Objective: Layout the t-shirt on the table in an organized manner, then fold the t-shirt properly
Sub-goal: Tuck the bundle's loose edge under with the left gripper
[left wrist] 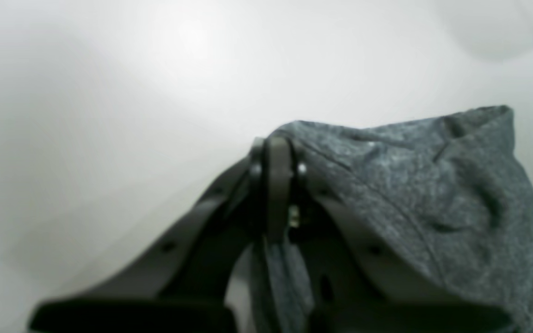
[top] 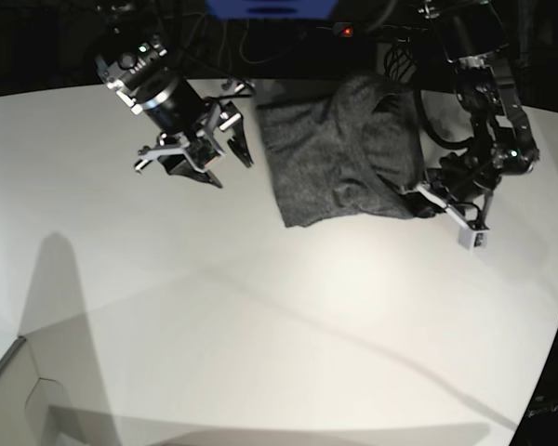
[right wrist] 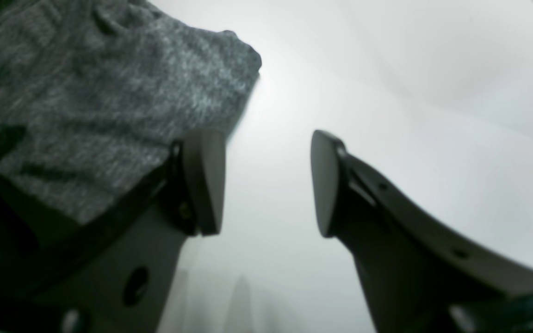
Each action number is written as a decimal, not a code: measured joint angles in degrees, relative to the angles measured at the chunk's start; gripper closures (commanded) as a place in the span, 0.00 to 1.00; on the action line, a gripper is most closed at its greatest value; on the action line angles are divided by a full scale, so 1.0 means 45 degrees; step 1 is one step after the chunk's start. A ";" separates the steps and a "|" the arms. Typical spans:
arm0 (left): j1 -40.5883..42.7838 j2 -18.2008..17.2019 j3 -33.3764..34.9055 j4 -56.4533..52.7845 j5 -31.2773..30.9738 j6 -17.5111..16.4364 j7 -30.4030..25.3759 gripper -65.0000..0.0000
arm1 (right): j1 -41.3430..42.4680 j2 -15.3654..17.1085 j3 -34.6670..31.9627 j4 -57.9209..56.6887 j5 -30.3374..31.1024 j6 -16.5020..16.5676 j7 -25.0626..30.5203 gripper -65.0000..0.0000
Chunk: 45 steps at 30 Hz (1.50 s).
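Left wrist view shows the left claw [left wrist: 276, 152] clamped on the t-shirt [left wrist: 433, 194] edge, likely to spread it; right claw [right wrist: 266, 180] gapes empty over the tabletop [top: 260, 325].

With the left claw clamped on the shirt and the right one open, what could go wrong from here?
The left claw pinches only a thin fold at the t-shirt edge, so it may slip out when pulled. The right claw is open beside the cloth, holding nothing; a one-sided pull could bunch the shirt.
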 measured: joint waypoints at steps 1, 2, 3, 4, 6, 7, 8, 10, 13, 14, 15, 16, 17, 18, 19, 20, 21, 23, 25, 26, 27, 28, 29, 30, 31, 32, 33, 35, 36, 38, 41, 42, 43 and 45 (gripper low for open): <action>-0.0005 -0.0039 -0.0015 0.0000 -0.0005 0.0000 0.0087 1.00 | 0.0000 0.0000 0.0000 0.0000 0.0000 0.0000 0.0005 0.53; -0.0019 -0.0063 -0.0019 0.0000 0.0005 0.0000 0.0097 1.00 | 0.0000 0.0005 0.0000 0.0000 -0.0005 0.0000 -0.0005 0.53; -0.0083 -0.0131 -0.0024 -0.0005 0.0000 -0.0005 0.0131 1.00 | 0.0000 0.0000 0.0000 0.0000 0.0000 0.0000 0.0000 0.53; -0.0141 -0.0287 0.0010 -0.0029 -0.0044 -0.0010 0.0126 1.00 | 0.0010 0.0000 -0.0005 0.0000 0.0000 0.0000 0.0005 0.53; -0.0233 -0.0544 -0.0029 -0.0029 -0.0087 -0.0005 0.0029 1.00 | 0.0005 0.0000 0.0000 0.0000 -0.0005 0.0000 -0.0005 0.53; -0.0238 -0.0627 -0.0068 -0.0029 -0.0087 -0.0005 -0.0044 1.00 | 0.0005 0.0005 0.0000 0.0000 -0.0005 0.0000 0.0000 0.53; -0.0257 -0.0661 -0.0073 -0.0029 -0.0073 -0.0005 -0.0044 1.00 | 0.0015 0.0005 0.0000 0.0000 -0.0005 -0.0005 0.0000 0.53; -0.0345 -0.0641 -0.0073 -0.0053 0.0049 -0.0010 0.0034 1.00 | 0.0034 0.0000 -0.0005 0.0000 0.0005 0.0000 0.0010 0.53; -0.0559 -0.0597 -0.0058 -0.0053 0.0005 -0.0005 0.0024 1.00 | 0.0039 0.0000 0.0000 0.0000 0.0000 -0.0005 0.0005 0.53; -0.0607 -0.0612 -0.0058 -0.0053 0.0000 -0.0005 0.0019 1.00 | 0.0044 0.0000 0.0000 0.0000 0.0000 -0.0005 0.0005 0.53; -0.0661 -0.0617 -0.0063 -0.0136 -0.0005 -0.0005 0.0005 1.00 | 0.0044 0.0000 0.0000 0.0000 -0.0005 -0.0005 0.0000 0.53; -0.0763 -0.0617 -0.0068 -0.0398 0.0005 -0.0005 -0.0019 1.00 | 0.0039 0.0005 0.0000 0.0000 0.0000 0.0000 0.0005 0.53; -0.0835 -0.0617 -0.0063 -0.0699 0.0019 -0.0015 -0.0024 1.00 | 0.0039 0.0005 0.0000 0.0000 0.0000 0.0000 0.0000 0.53; -0.0879 -0.0612 -0.0063 -0.0986 0.0000 -0.0039 -0.0024 1.00 | 0.0039 0.0000 0.0000 0.0000 -0.0005 -0.0005 0.0000 0.53; -0.0903 -0.0641 -0.0058 -0.1214 0.0010 -0.0049 0.0010 1.00 | 0.0039 0.0000 -0.0005 0.0000 -0.0005 -0.0005 0.0005 0.53; -0.0889 -0.0729 -0.0044 -0.1355 -0.0015 -0.0058 0.0034 0.99 | 0.0034 -0.0005 -0.0005 0.0000 -0.0005 -0.0005 0.0010 0.53; -0.0869 -0.0869 -0.0039 -0.1515 -0.0053 -0.0058 0.0029 0.99 | 0.0039 0.0000 -0.0005 0.0000 -0.0005 0.0000 0.0000 0.53; -0.0855 -0.1005 -0.0083 -0.1617 0.0005 -0.0053 0.0029 0.99 | 0.0029 0.0010 0.0000 0.0000 -0.0015 -0.0005 -0.0005 0.53; -0.0845 -0.1039 -0.0073 -0.1632 -0.0005 -0.0053 0.0029 0.96 | 0.0034 0.0000 0.0000 0.0000 -0.0029 0.0000 0.0005 0.53; -0.0831 -0.1039 -0.0058 -0.1632 -0.0010 -0.0058 0.0034 0.92 | 0.0034 0.0000 -0.0005 0.0000 -0.0029 0.0000 0.0005 0.53; -0.0821 -0.1039 -0.0063 -0.1632 -0.0010 -0.0063 0.0039 0.87 | 0.0034 0.0000 -0.0005 0.0000 -0.0029 0.0000 0.0005 0.53; -0.0787 -0.1064 -0.0063 -0.1617 -0.0005 -0.0063 0.0058 0.80 | 0.0034 0.0000 0.0000 0.0000 -0.0029 0.0000 0.0000 0.53; -0.0709 -0.1146 -0.0044 -0.1540 -0.0034 -0.0087 0.0107 0.71 | 0.0034 0.0005 0.0000 0.0000 -0.0029 0.0000 -0.0005 0.53; -0.0588 -0.1209 -0.0049 -0.1452 -0.0053 -0.0097 0.0073 0.64 | 0.0039 0.0005 0.0000 0.0000 -0.0029 0.0000 -0.0005 0.53; -0.0481 -0.1253 -0.0053 -0.1341 -0.0063 -0.0092 0.0087 0.57 | 0.0068 0.0000 0.0000 0.0000 -0.0029 0.0000 -0.0005 0.53; -0.0364 -0.1282 -0.0058 -0.1175 -0.0005 -0.0092 0.0136 0.50 | 0.0078 0.0000 0.0000 0.0000 -0.0034 0.0000 -0.0010 0.53; -0.0243 -0.1282 -0.0073 -0.0971 0.0005 -0.0092 0.0131 0.46 | 0.0097 0.0000 0.0000 0.0015 -0.0029 -0.0005 0.0010 0.53; 0.0034 -0.1161 -0.0491 -0.0418 -0.0097 -0.0112 0.0126 0.39 | 0.0102 -0.0005 0.0024 0.0029 -0.0029 0.0019 0.0005 0.53; 0.0170 -0.1098 -0.0792 -0.0126 -0.0097 -0.0136 0.0126 0.37 | 0.0107 -0.0005 0.0131 0.0029 -0.0019 0.0053 0.0015 0.53; 0.0554 -0.1107 -0.1379 0.0461 -0.0165 -0.0117 0.0146 0.35 | 0.0102 0.0000 0.0384 0.0044 -0.0039 0.0049 0.0024 0.53; 0.1156 -0.1035 -0.2186 0.1049 -0.1243 -0.0092 0.1044 0.34 | 0.0112 0.0005 0.0432 0.0044 -0.0034 0.0039 0.0019 0.53; 0.1307 -0.0981 -0.2399 0.1137 -0.1715 -0.0141 0.1433 0.34 | 0.0107 -0.0005 0.0384 0.0049 -0.0034 0.0034 0.0044 0.53; 0.1477 -0.0947 -0.2565 0.1161 -0.2191 -0.0160 0.1574 0.34 | 0.0102 -0.0005 0.0379 0.0049 -0.0029 0.0044 0.0044 0.53; 0.1744 -0.0923 -0.2671 0.1146 -0.3181 -0.0107 0.1875 0.34 | 0.0102 0.0000 0.0389 0.0049 -0.0034 0.0034 0.0024 0.53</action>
